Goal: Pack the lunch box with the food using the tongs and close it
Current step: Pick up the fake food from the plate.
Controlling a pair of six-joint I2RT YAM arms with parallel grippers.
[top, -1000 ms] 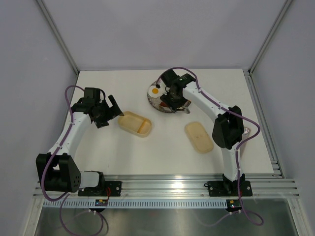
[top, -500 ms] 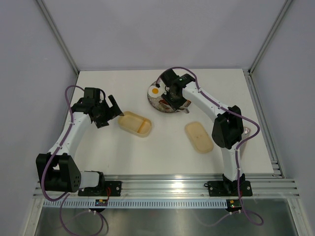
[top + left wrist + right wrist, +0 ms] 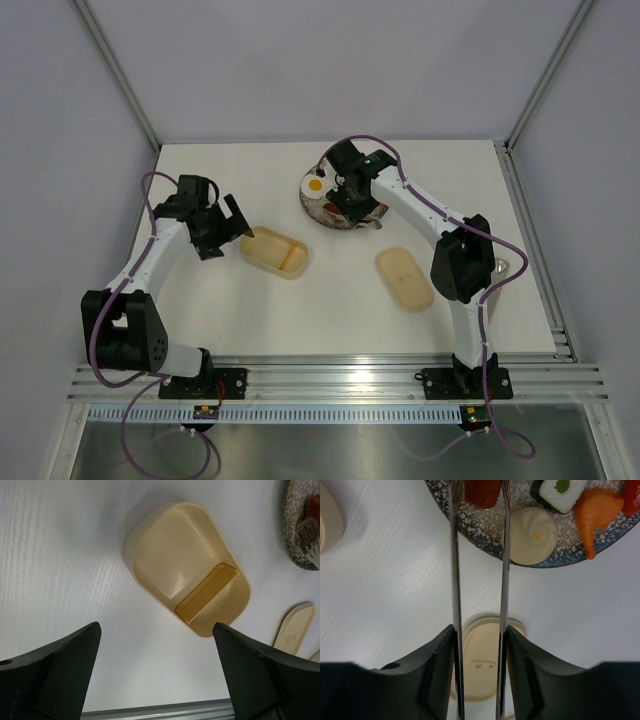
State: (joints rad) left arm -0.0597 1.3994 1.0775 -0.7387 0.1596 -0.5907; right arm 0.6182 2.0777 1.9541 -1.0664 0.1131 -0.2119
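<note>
Right gripper [image 3: 479, 630] partly closed on the slim silver metal V-shaped tongs [image 3: 454, 570] — each black finger [image 3: 435, 675] presses the outside of one thin arm, so the two arms run nearly parallel toward the round speckled blue-grey plate [image 3: 485, 525]. Over the plate the arms flank a reddish-brown toy sausage [image 3: 482, 490]; their tips leave the wrist view, so contact with the sausage cannot be told. Beside it on the plate lie a cream swirled ball [image 3: 532, 535], a black-and-white sushi roll [image 3: 560, 490] and an orange curved toy food piece [image 3: 595, 512]. From above, a toy fried egg [image 3: 316, 185] sits at the plate's left rim, next to the right gripper [image 3: 348, 200].

Left gripper [image 3: 155, 630] spread to its widest and holding nothing, touching nothing. It hangs over the white table [image 3: 200, 300] just beside the left end of the oblong, round-cornered lunch box of translucent pale yellow-beige plastic [image 3: 170, 555], apart from it. The lunch box stands open and uncovered, with only an amber divider [image 3: 207, 592] inside — no food in it. Its matching cream oblong lid [image 3: 404, 279] lies flat on the table well to the right, below the plate, near the right arm
</note>
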